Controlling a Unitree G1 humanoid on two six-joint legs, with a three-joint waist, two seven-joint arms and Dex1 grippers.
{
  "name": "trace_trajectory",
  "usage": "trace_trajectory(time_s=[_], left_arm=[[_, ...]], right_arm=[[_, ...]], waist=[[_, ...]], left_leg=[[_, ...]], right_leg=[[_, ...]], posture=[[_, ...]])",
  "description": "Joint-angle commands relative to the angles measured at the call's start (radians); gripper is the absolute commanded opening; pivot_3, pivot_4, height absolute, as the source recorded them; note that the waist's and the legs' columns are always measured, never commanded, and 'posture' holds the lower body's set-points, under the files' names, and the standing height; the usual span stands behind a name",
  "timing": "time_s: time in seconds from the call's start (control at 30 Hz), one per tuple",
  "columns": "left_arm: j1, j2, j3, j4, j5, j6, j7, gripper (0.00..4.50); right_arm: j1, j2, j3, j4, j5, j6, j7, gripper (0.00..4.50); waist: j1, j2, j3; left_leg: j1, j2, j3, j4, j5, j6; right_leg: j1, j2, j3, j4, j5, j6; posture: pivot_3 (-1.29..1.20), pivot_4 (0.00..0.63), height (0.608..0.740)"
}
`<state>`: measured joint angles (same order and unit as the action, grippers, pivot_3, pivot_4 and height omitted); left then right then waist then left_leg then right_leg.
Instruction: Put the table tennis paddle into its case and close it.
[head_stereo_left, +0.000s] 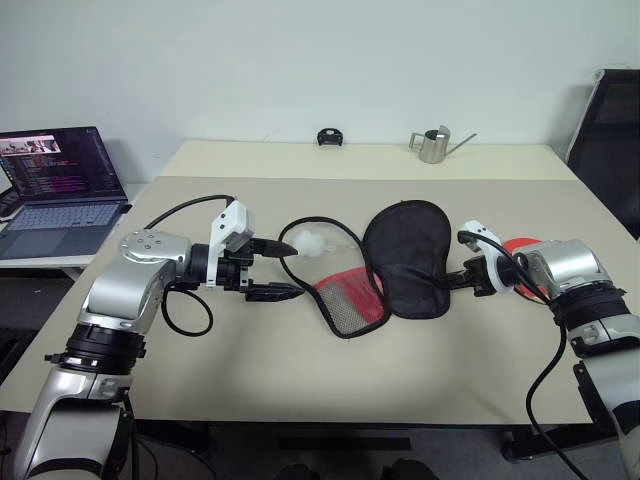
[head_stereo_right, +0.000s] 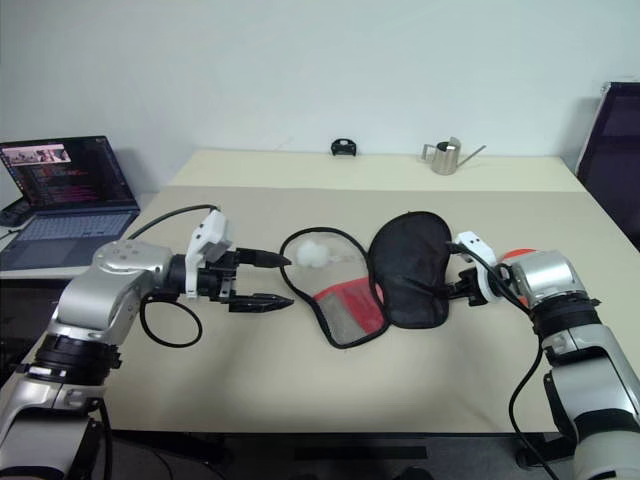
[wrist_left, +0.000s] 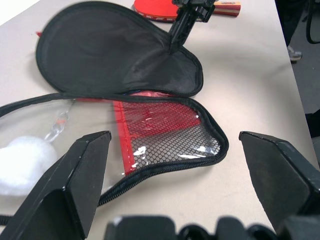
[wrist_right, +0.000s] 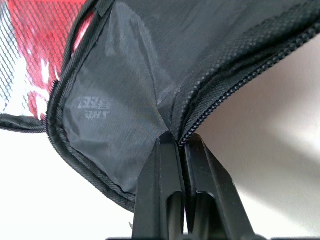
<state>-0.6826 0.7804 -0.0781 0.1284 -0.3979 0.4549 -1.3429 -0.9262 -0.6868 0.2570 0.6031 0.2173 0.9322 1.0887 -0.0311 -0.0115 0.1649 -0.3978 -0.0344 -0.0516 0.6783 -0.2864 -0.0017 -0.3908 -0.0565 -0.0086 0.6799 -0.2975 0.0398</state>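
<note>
On my R wrist feed the right gripper is clenched tight on the zip rim of the case, pinching the black fabric flap near its narrow end. There's faint embossed lettering on that flap, two short lines, but I can't read it. No other brand or label I can make out.

Left gripper is spread wide, holding nothing, hanging just above the table w/ its tips beside the case's open lower half. That half lies flat: red lining, grey mesh pocket, plus a clear window w/ a white fluffy ball behind it.

Black flap is lifted and folded over toward my R side, and my R gripper and arm hide most of the table tennis paddle. Paddle sits on the table beyond the case, next to the R gripper; I only see a sliver of red blade and part of the striped handle, cut off at the L wrist frame edge. Any lettering on it is covered.

Further out: laptop on a side desk, screen text too small to read; metal watering can and a small black object at the far table edge.
</note>
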Motion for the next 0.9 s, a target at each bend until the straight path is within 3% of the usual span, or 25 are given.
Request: trace_trajectory(time_s=[0.03, 0.13, 0.23, 0.43, 0.7, 0.9], left_arm=[[-0.035, -0.006, 0.002, -0.004, 0.003, -0.010, -0.008, 4.50], [-0.041, -0.009, 0.001, 0.001, 0.006, -0.013, -0.012, 4.50], [-0.044, -0.009, 0.000, 0.004, 0.007, -0.016, -0.014, 4.50], [-0.039, -0.007, 0.002, -0.002, 0.007, -0.017, -0.012, 4.50], [-0.010, 0.000, 0.012, -0.028, -0.003, -0.015, -0.011, 4.50], [-0.011, -0.016, 0.008, -0.028, -0.008, -0.017, -0.008, 4.50]], right_arm=[[-0.010, 0.000, -0.031, -0.003, -0.016, -0.008, -0.025, 0.03], [-0.010, 0.017, -0.039, 0.003, -0.017, -0.008, -0.046, 0.03], [-0.010, 0.031, -0.043, 0.014, -0.026, -0.015, -0.072, 0.58], [-0.009, 0.040, -0.059, 0.026, -0.038, -0.029, -0.098, 2.54], [0.046, -0.049, -0.192, -0.105, 0.031, 0.049, -0.089, 2.54], [0.188, -0.066, -0.365, -0.355, 0.142, 0.154, -0.148, 2.54]], waist=[[0.000, 0.000, 0.000], [0.000, 0.000, 0.000], [0.000, 0.000, 0.000], [0.000, 0.000, 0.000], [0.002, 0.000, 0.000], [0.002, 0.000, 0.000]], left_leg=[[0.000, 0.000, 0.000, 0.000, 0.000, 0.000], [0.000, 0.000, 0.000, 0.000, 0.000, 0.000], [0.000, 0.000, 0.000, 0.000, 0.000, 0.000], [0.000, 0.000, 0.000, 0.000, 0.000, -0.001], [-0.001, 0.000, 0.000, 0.001, 0.000, -0.001], [-0.001, 0.000, 0.000, 0.000, 0.000, 0.000]], right_leg=[[0.000, 0.000, 0.000, 0.000, 0.000, 0.000], [0.000, 0.000, 0.000, 0.000, 0.000, 0.000], [0.000, 0.000, 0.000, 0.000, 0.000, 0.000], [0.000, 0.000, 0.000, 0.000, 0.000, 0.000], [0.000, 0.000, 0.000, 0.000, 0.000, 0.000], [0.000, 0.000, 0.000, 0.000, 0.000, 0.000]], posture=[[0.00, 0.150, 0.740], [0.00, 0.150, 0.740], [0.00, 0.150, 0.740], [0.00, 0.150, 0.740], [0.00, 0.150, 0.740], [0.00, 0.150, 0.740]])
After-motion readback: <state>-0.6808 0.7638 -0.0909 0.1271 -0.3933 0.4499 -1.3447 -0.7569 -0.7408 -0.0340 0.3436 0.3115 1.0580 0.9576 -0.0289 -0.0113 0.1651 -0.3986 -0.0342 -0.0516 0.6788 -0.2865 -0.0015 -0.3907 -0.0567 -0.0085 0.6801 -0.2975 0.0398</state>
